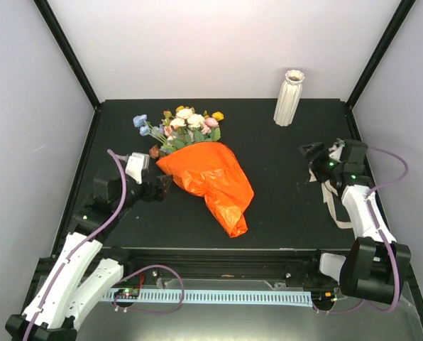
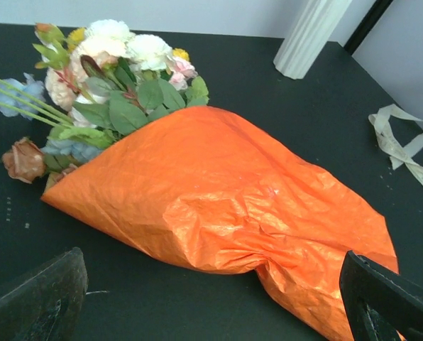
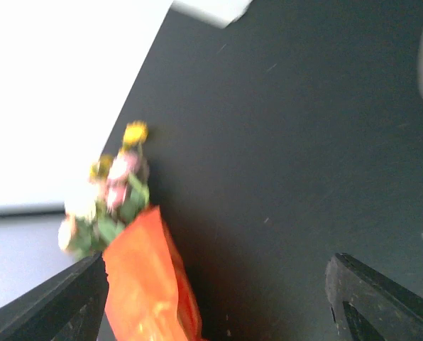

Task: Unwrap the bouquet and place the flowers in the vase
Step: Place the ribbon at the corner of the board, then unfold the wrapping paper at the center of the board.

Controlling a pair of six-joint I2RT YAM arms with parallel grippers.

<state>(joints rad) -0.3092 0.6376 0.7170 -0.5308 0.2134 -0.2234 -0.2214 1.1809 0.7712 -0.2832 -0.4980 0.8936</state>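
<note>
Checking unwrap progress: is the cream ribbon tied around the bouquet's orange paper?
No, the cream ribbon lies loose on the black table, well apart from the orange paper, which bears no tie.

We find the orange paper (image 1: 208,177) hiding the flowers' (image 1: 187,122) stems; left wrist view crops the vase (image 2: 311,35); right wrist view blurred.

Bright, even light with soft shadows; the right wrist view shows the bouquet (image 3: 144,284) blurred, others sharp.
</note>
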